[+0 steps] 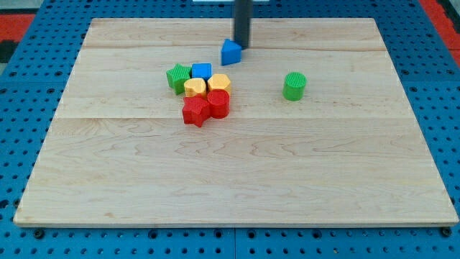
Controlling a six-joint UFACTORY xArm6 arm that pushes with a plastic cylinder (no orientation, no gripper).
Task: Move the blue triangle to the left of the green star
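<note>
The blue triangle (230,52) lies near the top middle of the wooden board (237,173). My tip (241,47) stands just to its right, touching or nearly touching its upper right side. The green star (177,77) lies lower and to the left of the triangle, at the left end of a tight cluster of blocks.
The cluster right of the green star holds a blue cube (202,71), a yellow block (195,88), a yellow hexagon (218,83), a red star (195,111) and a red block (218,103). A green cylinder (294,85) stands alone at the right.
</note>
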